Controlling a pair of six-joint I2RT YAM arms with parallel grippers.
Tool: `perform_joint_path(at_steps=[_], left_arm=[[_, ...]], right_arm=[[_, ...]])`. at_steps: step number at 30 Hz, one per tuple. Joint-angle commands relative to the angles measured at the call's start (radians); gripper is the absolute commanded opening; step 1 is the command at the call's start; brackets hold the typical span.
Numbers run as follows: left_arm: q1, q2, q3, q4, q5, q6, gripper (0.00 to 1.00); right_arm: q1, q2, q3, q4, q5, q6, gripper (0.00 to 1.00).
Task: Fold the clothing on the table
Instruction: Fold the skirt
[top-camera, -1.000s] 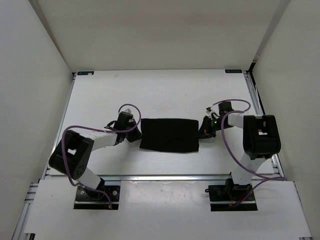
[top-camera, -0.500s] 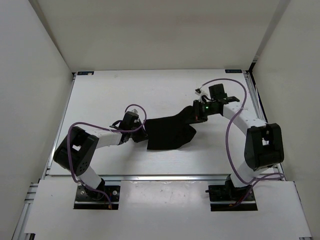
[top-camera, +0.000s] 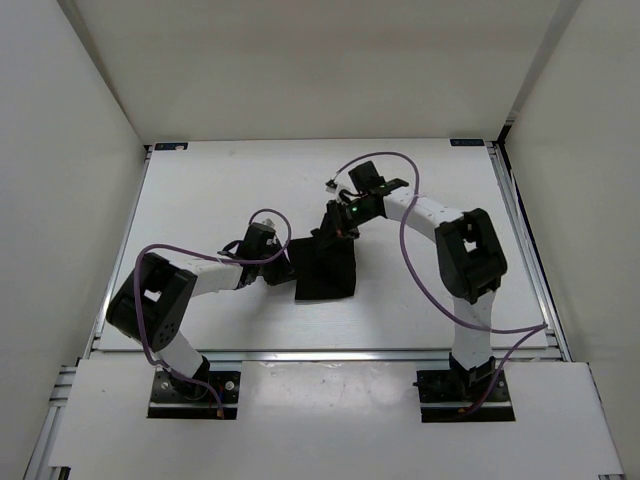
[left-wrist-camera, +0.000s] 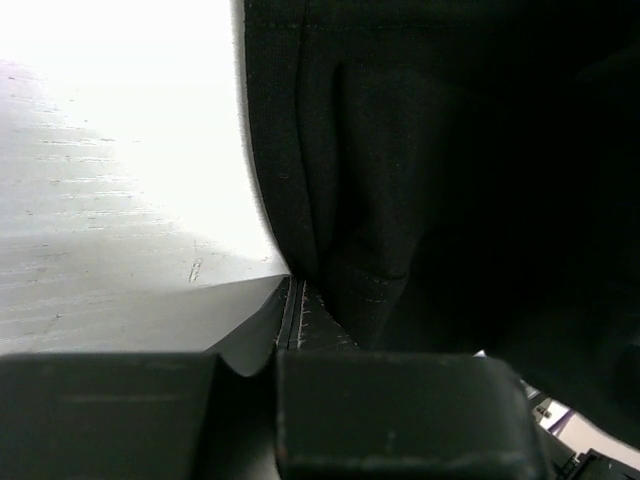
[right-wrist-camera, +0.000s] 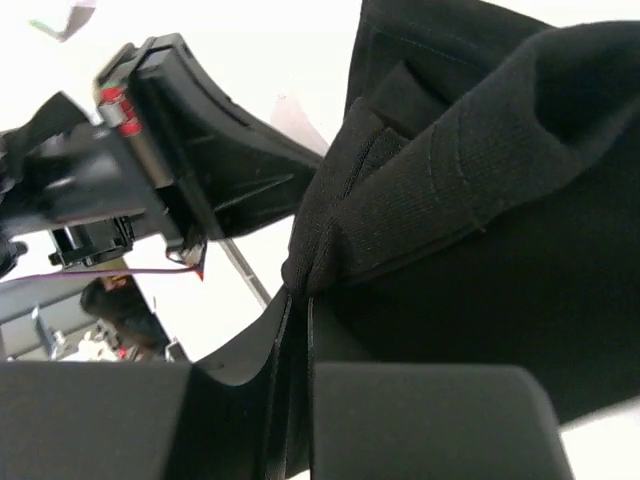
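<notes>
The white table (top-camera: 200, 190) bears the black clothing (top-camera: 325, 275) near its middle, gathered into a narrow heap. The left gripper (top-camera: 281, 268) is clamped tight on the clothing's left edge, low at the tabletop. The right gripper (top-camera: 336, 228) pinches a fold at its far edge, jaws nearly closed on the cloth.

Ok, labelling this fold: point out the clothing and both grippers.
clothing (top-camera: 328, 274), top view, flat lower part.
left gripper (left-wrist-camera: 292, 312), left wrist view, between fingertips pinching the cloth.
right gripper (right-wrist-camera: 300, 322), right wrist view, between fingertips pinching the cloth.
</notes>
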Motion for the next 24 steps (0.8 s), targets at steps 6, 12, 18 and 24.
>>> perform_joint_path(at_steps=[6,12,18,24], left_arm=[[0.044,-0.058,-0.043,-0.038,0.002,0.023,0.00],[0.159,-0.105,-0.056,-0.053,0.002,0.049,0.00],[0.268,-0.140,-0.035,-0.081,0.046,0.053,0.00],[0.237,-0.187,0.081,-0.104,0.128,0.043,0.00]], right_arm=[[0.034,0.102,0.088,0.009,-0.167,0.067,0.21],[0.010,-0.008,-0.044,0.288,-0.393,0.233,0.52],[-0.056,-0.126,-0.230,0.613,-0.488,0.471,0.46],[-0.104,-0.151,-0.131,0.093,-0.121,0.172,0.06]])
